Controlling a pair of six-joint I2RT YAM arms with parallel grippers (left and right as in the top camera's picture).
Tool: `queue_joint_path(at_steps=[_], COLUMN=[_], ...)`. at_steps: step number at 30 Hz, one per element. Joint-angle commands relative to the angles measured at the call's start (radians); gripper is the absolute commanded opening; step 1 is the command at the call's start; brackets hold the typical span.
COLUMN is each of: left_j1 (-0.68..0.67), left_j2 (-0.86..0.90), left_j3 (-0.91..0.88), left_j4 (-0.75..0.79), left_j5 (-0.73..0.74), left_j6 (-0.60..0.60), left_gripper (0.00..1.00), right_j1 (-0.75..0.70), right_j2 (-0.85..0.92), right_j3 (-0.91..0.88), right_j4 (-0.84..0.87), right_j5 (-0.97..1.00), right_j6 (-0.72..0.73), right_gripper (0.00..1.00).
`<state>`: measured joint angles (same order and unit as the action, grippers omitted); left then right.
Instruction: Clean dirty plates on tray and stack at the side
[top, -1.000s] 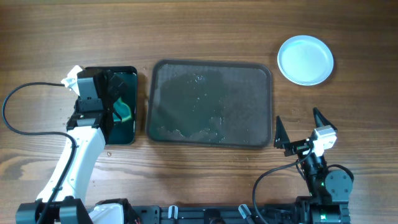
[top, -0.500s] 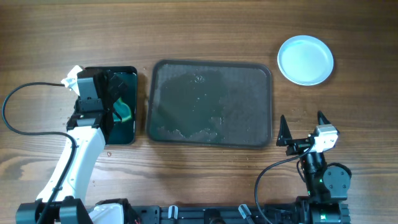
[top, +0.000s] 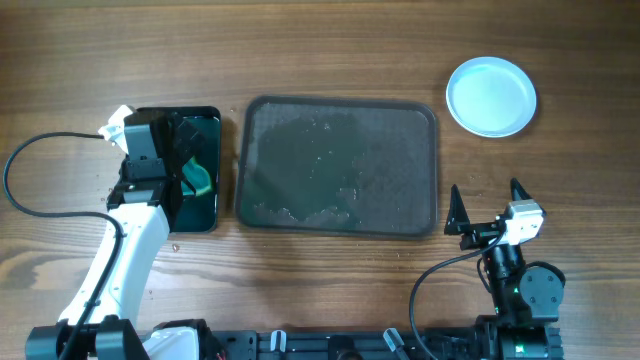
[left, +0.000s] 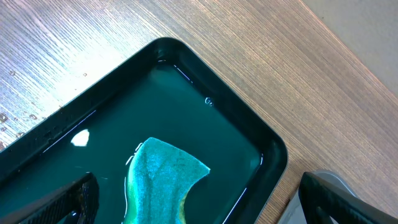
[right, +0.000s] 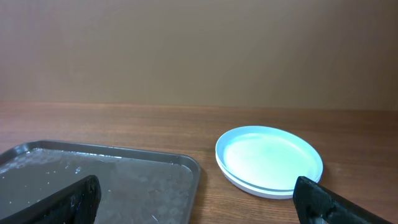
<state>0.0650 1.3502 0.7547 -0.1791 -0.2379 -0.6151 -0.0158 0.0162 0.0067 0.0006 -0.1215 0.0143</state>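
My left fingers show only as dark tips cut off at the frame's lower corners. They are spread apart above the black tray, where a teal cloth lies in shallow liquid. My right fingers stand apart too, over the counter. The plates sit stacked on the counter beyond the tray, off its far right corner; I cannot count them. The tray holds beads of water.

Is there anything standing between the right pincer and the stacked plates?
Nothing visible. Only wooden table lies between the right pincer and the plates; the tray sits off to its left.
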Motion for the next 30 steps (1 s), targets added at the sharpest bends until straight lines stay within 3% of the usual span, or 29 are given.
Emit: queue_joint_path(at_steps=[1, 10, 15, 17, 20, 24, 27, 30], left_j1=[0.005, 0.005, 0.004, 0.004, 0.005, 0.005, 0.005, 0.005], left_j2=[0.0, 0.0, -0.069, -0.116, -0.212, -0.388, -0.605, -0.814], left_j3=[0.003, 0.003, -0.008, -0.039, -0.119, -0.28, -0.458, -0.581], left_j4=[0.002, -0.015, -0.19, -0.189, -0.127, 0.001, 0.139, 0.161], left_j5=[-0.013, -0.014, -0.005, 0.066, 0.161, 0.285, 0.339, 0.343], left_j6=[0.001, 0.002, 0.018, 0.143, 0.323, 0.444, 0.455, 0.454], left_gripper=[1.0, 1.0, 1.0, 1.0, 1.0, 1.0, 1.0, 1.0], right_j1=[0.004, 0.004, 0.004, 0.004, 0.004, 0.004, 0.004, 0.004], right_j2=[-0.013, -0.013, -0.013, -0.013, -0.013, -0.013, -0.013, -0.013], right_j3=[-0.002, -0.002, -0.002, -0.002, -0.002, -0.002, -0.002, -0.002], right_j4=[0.005, 0.005, 0.005, 0.005, 0.005, 0.005, 0.005, 0.005], right_j5=[0.021, 0.021, 0.021, 0.021, 0.021, 0.021, 0.021, 0.021], right_j6=[0.012, 0.012, 0.012, 0.012, 0.012, 0.011, 0.012, 0.012], right_gripper=[1.0, 1.0, 1.0, 1.0, 1.0, 1.0, 1.0, 1.0])
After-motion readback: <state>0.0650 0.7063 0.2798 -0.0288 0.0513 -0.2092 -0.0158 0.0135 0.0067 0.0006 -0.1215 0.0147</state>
